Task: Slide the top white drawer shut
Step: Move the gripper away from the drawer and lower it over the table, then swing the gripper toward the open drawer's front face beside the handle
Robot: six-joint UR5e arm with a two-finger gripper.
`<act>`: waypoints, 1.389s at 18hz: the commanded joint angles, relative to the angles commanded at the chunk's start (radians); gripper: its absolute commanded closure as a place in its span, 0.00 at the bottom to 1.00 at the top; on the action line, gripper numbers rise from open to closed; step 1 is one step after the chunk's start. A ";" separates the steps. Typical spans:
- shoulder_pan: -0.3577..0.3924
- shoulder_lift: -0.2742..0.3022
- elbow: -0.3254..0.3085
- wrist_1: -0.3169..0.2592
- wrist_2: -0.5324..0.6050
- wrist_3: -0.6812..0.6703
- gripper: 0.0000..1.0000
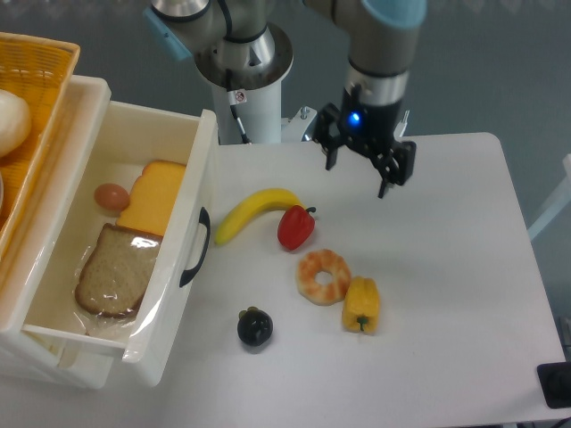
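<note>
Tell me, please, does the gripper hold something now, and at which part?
Nothing is held. The gripper is open and empty above the table, away from the top white drawer.

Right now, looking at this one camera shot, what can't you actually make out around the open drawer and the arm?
- Top white drawer: its bottom left corner is cut off by the frame edge.
- Yellow basket: mostly out of frame at left; the white item inside cannot be identified.
- Whatever sits under the drawer is hidden by it.
- Gripper: fingers are clear of the table, but their exact height is unclear.

Red pepper right of the banana (248, 212); banana nearest the top white drawer (174, 259).
</note>
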 joint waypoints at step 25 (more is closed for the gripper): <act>-0.107 -0.290 0.080 0.103 -0.127 -0.577 0.00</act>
